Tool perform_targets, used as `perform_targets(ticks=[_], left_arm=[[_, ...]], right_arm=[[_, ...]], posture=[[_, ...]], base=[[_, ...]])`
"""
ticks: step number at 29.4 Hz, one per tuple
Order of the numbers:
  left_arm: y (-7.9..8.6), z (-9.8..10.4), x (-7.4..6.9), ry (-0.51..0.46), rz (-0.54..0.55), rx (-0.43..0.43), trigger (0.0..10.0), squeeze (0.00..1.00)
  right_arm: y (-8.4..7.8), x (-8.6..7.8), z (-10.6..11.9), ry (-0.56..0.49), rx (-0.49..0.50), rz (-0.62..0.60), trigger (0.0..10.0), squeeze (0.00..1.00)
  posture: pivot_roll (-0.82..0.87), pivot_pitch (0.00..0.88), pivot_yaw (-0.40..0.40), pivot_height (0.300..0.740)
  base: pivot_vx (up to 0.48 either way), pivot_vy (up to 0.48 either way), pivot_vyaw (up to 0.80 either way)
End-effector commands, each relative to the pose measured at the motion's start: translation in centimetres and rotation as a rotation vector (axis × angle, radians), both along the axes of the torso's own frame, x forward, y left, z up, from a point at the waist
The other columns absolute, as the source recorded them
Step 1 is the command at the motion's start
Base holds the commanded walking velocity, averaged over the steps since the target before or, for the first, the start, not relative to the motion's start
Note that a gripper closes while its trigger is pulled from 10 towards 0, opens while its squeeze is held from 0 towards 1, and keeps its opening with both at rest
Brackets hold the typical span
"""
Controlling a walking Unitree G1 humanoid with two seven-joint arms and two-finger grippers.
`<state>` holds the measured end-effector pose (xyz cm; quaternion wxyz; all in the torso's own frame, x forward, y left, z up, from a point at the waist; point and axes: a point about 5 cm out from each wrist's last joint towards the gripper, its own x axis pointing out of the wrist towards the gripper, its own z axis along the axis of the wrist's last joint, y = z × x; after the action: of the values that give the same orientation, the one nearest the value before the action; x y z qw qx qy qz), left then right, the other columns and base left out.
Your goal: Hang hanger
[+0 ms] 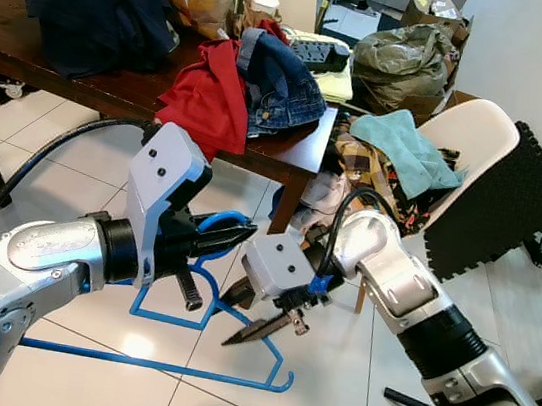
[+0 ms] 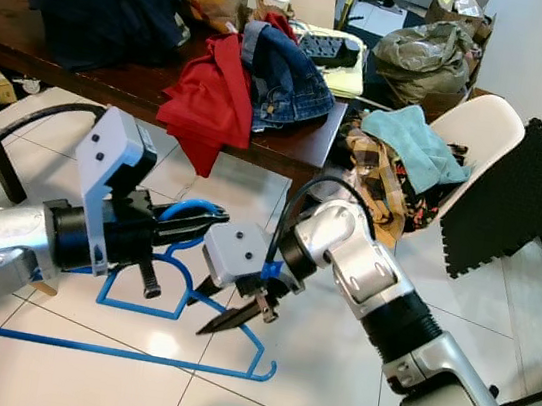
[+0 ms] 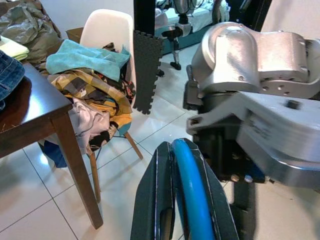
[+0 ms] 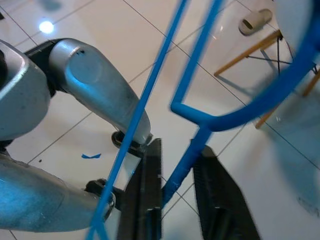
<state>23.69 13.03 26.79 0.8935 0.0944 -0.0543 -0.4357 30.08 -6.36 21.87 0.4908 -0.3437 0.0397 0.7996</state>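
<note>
Tiled room, dark wooden table (image 1: 115, 90) heaped with clothes, white chair (image 1: 477, 141) beside. Blue plastic hanger (image 1: 163, 362) held mid-air above floor. Left gripper (image 1: 236, 237) clenched on hook, bearing weight. Right gripper (image 1: 258, 332) straddling neck bar, parted, apparently steadying for handover.

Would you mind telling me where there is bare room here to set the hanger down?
Bare tiled floor lies between the dark table and the arms, and more beside the black foam mat. The tabletop is crowded with clothes; the white chair is heaped too. The blue hanger hangs from the left gripper.
</note>
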Motion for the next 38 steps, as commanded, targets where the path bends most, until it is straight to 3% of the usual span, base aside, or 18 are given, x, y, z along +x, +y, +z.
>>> perform_targets(ticks=[1,19,20,21,22,31,38], left_arm=[[1.1,0.1,0.6,-0.022,0.104,0.011,10.0,0.00],[2.9,0.7,2.2,-0.076,0.296,-0.034,10.0,0.00],[2.9,0.8,2.1,-0.078,0.283,-0.045,10.0,0.00],[2.9,0.8,2.1,-0.078,0.283,-0.045,10.0,0.00],[3.1,1.1,1.7,-0.079,0.251,-0.076,10.0,1.00],[3.6,0.7,0.6,-0.057,0.192,-0.030,10.0,1.00],[5.3,-0.1,-1.0,-0.011,0.157,0.018,10.0,1.00]], right_arm=[[0.4,-0.7,-0.5,0.014,-0.026,0.074,0.0,0.00],[0.6,-0.1,-0.4,-0.004,-0.002,0.032,0.0,0.00],[0.6,-0.1,-0.3,-0.003,0.007,0.030,4.0,0.00],[0.6,-0.1,-0.3,-0.003,0.007,0.030,4.0,0.00],[0.6,0.0,-0.3,0.001,0.016,0.024,10.0,0.00],[0.5,0.1,-0.2,0.000,0.020,0.018,10.0,0.00],[0.8,0.6,-0.2,-0.045,0.037,-0.024,10.0,0.00]], posture=[[0.10,0.107,-0.124,0.740],[0.10,0.106,-0.124,0.740],[0.10,0.105,-0.123,0.740],[0.10,0.105,-0.123,0.740],[0.10,0.104,-0.123,0.740],[0.10,0.108,-0.123,0.740],[0.10,0.106,-0.122,0.740]], base=[[0.000,0.000,0.00],[0.000,0.000,0.00],[0.000,0.000,0.00],[0.000,0.000,0.00],[0.000,0.000,0.00],[0.000,0.000,0.00],[0.000,0.000,0.00]])
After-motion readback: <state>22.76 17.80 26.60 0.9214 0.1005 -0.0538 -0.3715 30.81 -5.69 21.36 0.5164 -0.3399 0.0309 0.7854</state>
